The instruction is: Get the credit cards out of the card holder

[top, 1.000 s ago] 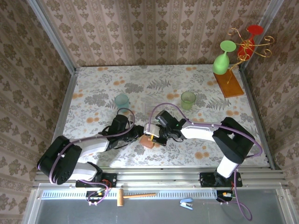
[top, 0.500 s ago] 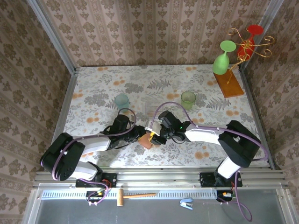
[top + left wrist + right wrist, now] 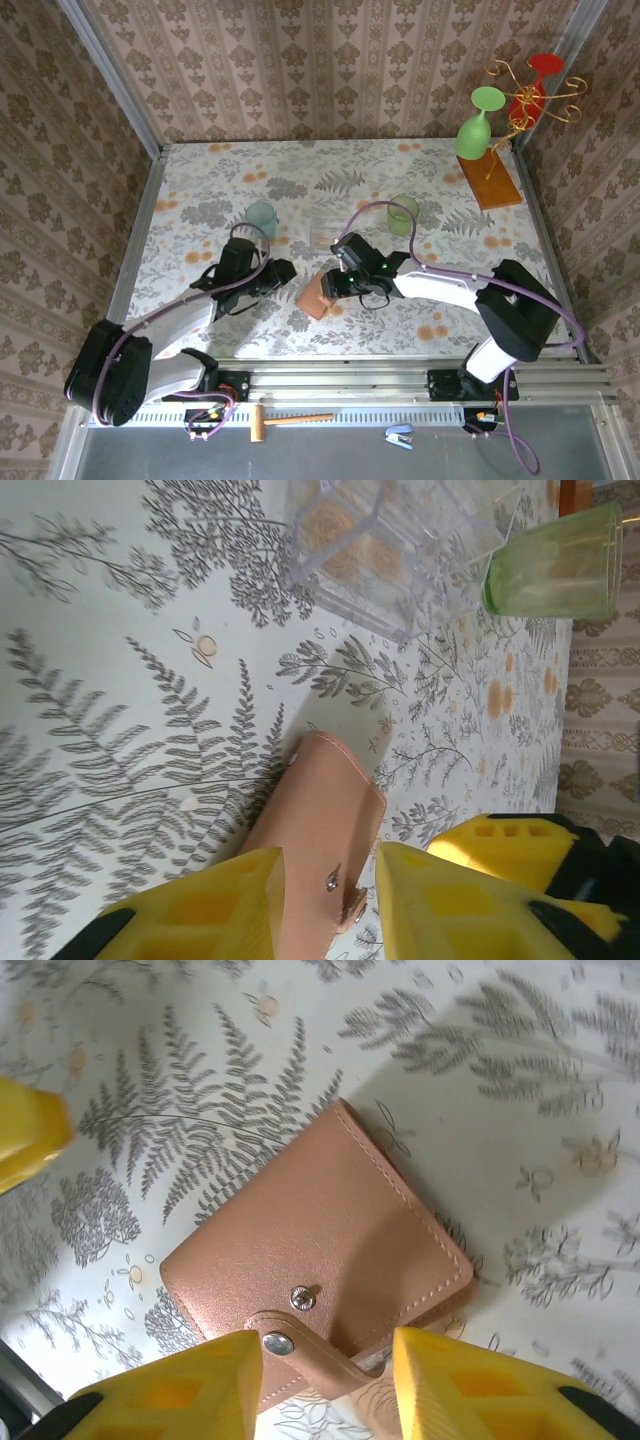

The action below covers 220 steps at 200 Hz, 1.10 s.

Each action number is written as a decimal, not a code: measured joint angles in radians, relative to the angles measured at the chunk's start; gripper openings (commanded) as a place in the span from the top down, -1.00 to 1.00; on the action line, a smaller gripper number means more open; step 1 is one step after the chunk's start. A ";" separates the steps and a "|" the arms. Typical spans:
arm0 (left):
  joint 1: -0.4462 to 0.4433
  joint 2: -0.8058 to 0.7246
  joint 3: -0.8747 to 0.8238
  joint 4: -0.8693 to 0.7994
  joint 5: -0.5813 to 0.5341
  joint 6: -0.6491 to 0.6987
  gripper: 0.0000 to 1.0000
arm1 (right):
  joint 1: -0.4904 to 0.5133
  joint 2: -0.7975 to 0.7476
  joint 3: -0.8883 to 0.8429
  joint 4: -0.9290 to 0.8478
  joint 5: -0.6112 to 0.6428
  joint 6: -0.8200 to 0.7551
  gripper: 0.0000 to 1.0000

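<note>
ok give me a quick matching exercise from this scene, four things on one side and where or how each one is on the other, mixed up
Things
1 card holder
2 clear plastic box
3 hammer
4 red glass

Places or states
A far right corner, by the green glass
B on the grey ledge below the table's near edge
C folded shut on the tablecloth
D between the teal cup and the green cup

Pairs: 1-C, 2-D, 3-B, 4-A

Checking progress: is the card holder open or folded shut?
Folded shut: the card holder lies flat, tan outer side up, no pockets or cards showing.
</note>
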 measured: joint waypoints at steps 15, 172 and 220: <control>0.015 -0.025 0.000 -0.036 0.000 0.028 0.37 | 0.027 0.037 0.050 -0.058 0.024 0.096 -0.13; 0.038 -0.005 0.000 -0.064 0.048 0.088 0.36 | 0.101 0.256 0.309 -0.424 0.223 0.357 -0.54; 0.038 -0.005 0.000 -0.064 0.052 0.092 0.37 | 0.103 0.235 0.290 -0.427 0.224 0.362 -0.36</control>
